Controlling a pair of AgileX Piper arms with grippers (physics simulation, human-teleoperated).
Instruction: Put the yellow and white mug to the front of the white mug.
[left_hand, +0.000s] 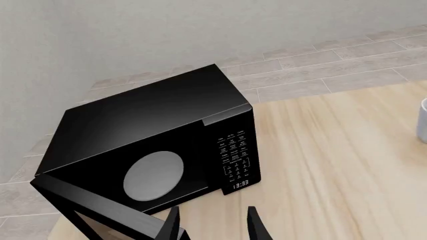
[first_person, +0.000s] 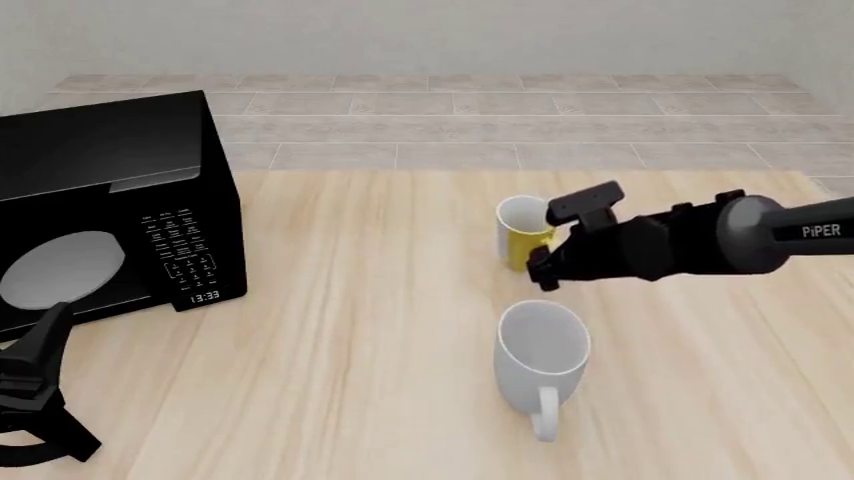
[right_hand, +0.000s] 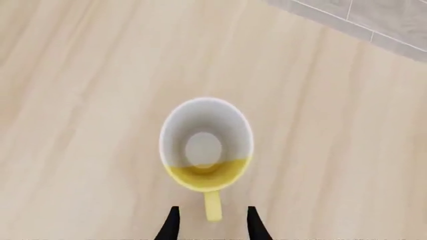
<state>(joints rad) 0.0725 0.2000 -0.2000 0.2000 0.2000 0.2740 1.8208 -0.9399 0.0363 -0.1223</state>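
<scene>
**Now: right tool over the yellow mug's handle**

Upright on the light wooden table (first_person: 347, 330), the small yellow and white mug (first_person: 522, 231) stands just beyond the larger plain white mug (first_person: 542, 352). The right tool (right_hand: 210, 222) hovers with its black fingers (right_hand: 171, 225) parted either side of the yellow handle. The left tool (left_hand: 212, 227), open, faces the black microwave oven (left_hand: 153, 150) at far left.

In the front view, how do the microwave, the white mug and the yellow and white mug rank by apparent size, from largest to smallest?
1. The microwave, by far the largest.
2. The white mug.
3. The yellow and white mug, partly hidden by the right arm.

The white mug stands nearer the camera, which adds to its apparent size.
</scene>
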